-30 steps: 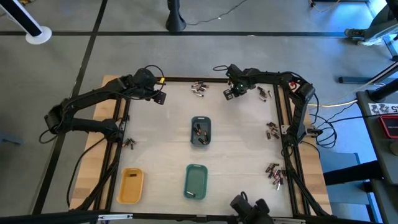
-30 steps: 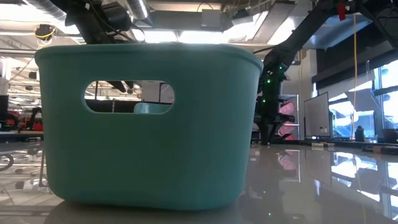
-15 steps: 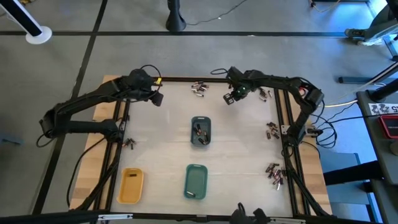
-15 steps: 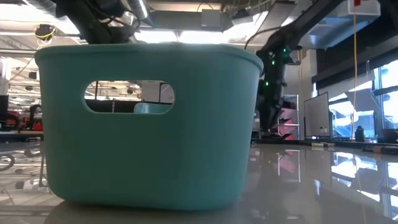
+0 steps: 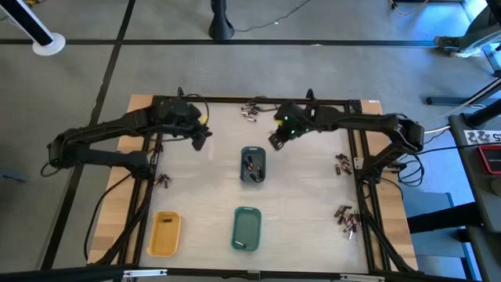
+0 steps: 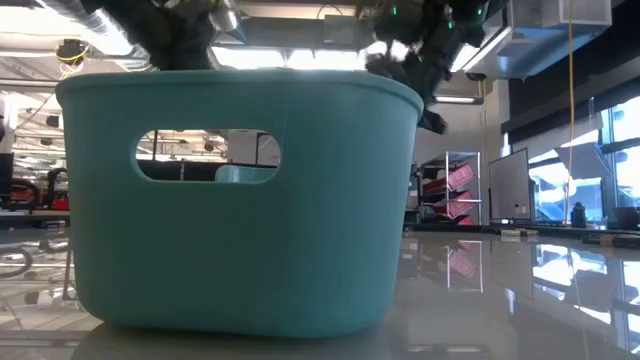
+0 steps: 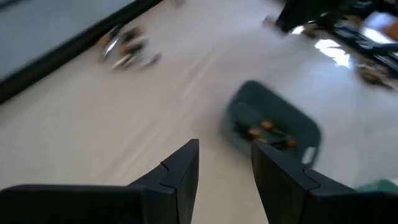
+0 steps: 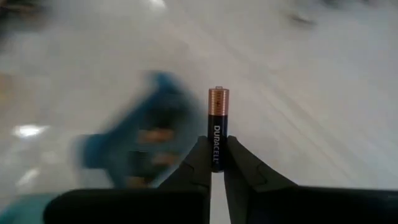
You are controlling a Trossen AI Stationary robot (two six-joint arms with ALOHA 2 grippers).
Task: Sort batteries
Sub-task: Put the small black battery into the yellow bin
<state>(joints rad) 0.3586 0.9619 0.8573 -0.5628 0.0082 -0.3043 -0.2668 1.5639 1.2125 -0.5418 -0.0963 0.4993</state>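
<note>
My right gripper hangs above the table just beyond the far right corner of the grey-blue tray, shut on a copper-topped black battery. That tray holds a few batteries. My left gripper hovers to the tray's far left, open, with nothing between its fingers. Loose batteries lie in small heaps at the far edge, the right edge, the near right and the left edge. My right gripper pinches the battery's dark lower end between its two fingertips. The battery stands out beyond the fingers, in line with them, copper end away from the gripper. It is lifted clear of the table.
A green tray and a yellow tray stand near the front edge; the green tray fills the low view. A black frame borders the table. Bare tabletop lies between the trays and the battery heaps.
My right gripper has swung from the far right part of the table toward the left and near, rising, and now hangs by the grey-blue tray. My left gripper has drifted toward the near edge and a little toward the tray, still open.
</note>
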